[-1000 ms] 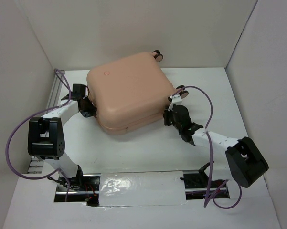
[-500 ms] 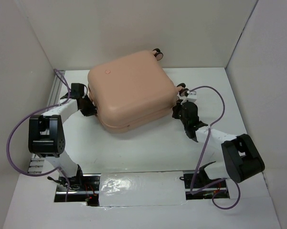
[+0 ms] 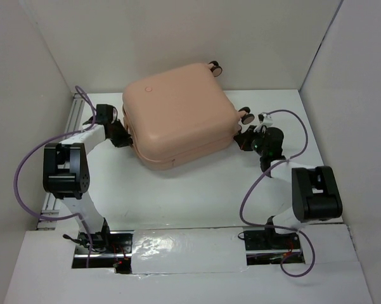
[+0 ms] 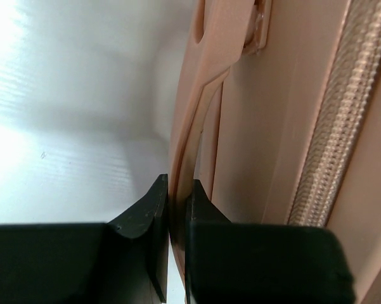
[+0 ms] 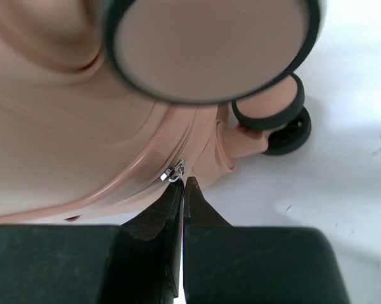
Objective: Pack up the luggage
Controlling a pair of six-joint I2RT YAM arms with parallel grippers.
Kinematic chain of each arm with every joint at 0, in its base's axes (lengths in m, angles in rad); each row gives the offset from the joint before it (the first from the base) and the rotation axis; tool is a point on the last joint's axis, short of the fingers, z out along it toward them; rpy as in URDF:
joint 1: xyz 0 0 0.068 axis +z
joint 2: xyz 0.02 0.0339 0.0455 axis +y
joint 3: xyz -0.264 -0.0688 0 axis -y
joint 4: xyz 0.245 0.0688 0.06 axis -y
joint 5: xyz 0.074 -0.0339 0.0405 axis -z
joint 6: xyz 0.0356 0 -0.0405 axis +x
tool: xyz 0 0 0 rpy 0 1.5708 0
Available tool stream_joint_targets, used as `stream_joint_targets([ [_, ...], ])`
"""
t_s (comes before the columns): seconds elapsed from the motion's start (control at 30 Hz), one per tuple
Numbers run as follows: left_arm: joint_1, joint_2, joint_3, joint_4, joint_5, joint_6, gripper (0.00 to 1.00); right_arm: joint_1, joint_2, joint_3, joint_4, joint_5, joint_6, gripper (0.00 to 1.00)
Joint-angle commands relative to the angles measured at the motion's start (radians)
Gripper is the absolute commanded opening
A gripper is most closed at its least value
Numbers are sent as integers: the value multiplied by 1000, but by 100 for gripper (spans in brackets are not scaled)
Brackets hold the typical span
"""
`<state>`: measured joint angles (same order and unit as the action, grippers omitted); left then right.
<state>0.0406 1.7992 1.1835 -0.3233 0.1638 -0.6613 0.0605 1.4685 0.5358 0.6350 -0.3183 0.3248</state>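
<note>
The right gripper [image 5: 182, 185] sat shut, zipper pull [image 5: 172, 172] at its tips (hold unclear)—a tug could slip off—while the left gripper [image 4: 176, 190] clamped the luggage [image 3: 177, 117] by its handle [image 4: 206, 57].

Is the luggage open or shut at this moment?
Shut: the luggage lies flat with both halves together and no lining showing. Whether its zipper is closed all the way round, cannot tell.

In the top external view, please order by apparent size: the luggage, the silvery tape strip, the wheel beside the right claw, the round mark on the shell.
1. luggage, by far largest
2. silvery tape strip
3. wheel
4. round mark, smallest
</note>
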Motion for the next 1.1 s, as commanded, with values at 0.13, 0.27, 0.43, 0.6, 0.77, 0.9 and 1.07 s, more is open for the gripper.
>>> stream_joint_targets([
  [0.13, 99, 89, 11, 38, -239, 81, 0, -250, 59, 121, 92, 140, -101, 0],
  [0.27, 99, 98, 22, 38, -239, 81, 0, -309, 111, 176, 74, 64, -89, 0],
  [0.43, 108, 108, 42, 29, -239, 91, 0, -335, 211, 340, -29, -85, -182, 0],
  [0.6, 108, 108, 51, 29, -239, 118, 0, -355, 303, 476, -84, -186, -255, 0],
  [0.77, 108, 130, 74, 29, -219, 129, 0, -332, 384, 596, -156, -220, -337, 0],
  [0.9, 108, 141, 84, 38, -208, 129, 0, -323, 450, 657, -114, -203, -352, 0],
  [1.07, 108, 164, 84, 59, -208, 157, 0, -323, 559, 814, -98, -350, -329, 0],
])
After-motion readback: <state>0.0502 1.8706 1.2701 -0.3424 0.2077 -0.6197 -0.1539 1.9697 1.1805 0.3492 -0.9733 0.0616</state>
